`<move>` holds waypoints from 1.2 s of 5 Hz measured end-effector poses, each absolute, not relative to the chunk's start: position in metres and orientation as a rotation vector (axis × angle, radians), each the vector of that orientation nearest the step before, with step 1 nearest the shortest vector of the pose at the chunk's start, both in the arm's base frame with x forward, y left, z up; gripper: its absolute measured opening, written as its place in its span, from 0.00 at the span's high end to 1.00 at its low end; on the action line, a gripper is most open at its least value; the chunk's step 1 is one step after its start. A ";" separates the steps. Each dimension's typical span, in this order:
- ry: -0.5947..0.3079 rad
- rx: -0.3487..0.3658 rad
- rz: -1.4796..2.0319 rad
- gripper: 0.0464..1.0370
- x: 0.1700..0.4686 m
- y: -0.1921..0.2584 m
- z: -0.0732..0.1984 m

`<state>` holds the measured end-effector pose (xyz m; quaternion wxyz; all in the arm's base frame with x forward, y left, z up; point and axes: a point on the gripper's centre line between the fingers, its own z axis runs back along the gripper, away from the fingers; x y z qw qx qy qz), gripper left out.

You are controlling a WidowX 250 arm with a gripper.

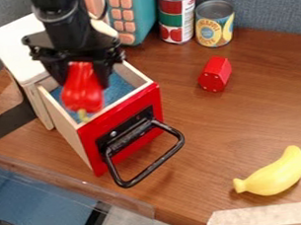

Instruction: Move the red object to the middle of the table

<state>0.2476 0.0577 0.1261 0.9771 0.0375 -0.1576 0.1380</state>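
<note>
The black gripper hangs over the open drawer at the upper left, shut on a red toy pepper. The pepper points down, its yellowish-green stem at the lower end, and overlaps the blue drawer interior from this angle. Its exact height over the drawer floor cannot be told. A small red block with white dots on its end lies on the wooden table, right of the drawer.
The drawer has a red front and a black handle sticking out. Two cans, one red and green and one with yellow fruit, stand at the back beside a teal toy phone. A yellow banana lies at the lower right.
</note>
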 end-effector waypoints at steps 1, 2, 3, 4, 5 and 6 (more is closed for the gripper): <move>-0.324 0.062 0.251 0.28 0.244 0.044 0.134; -0.338 0.045 0.208 0.28 0.242 0.029 0.142; -0.330 0.019 0.146 0.28 0.243 0.007 0.140; -0.306 -0.012 0.124 0.28 0.243 -0.008 0.135; -0.289 -0.039 0.081 0.28 0.255 -0.029 0.134; -0.266 -0.045 0.061 0.28 0.268 -0.043 0.128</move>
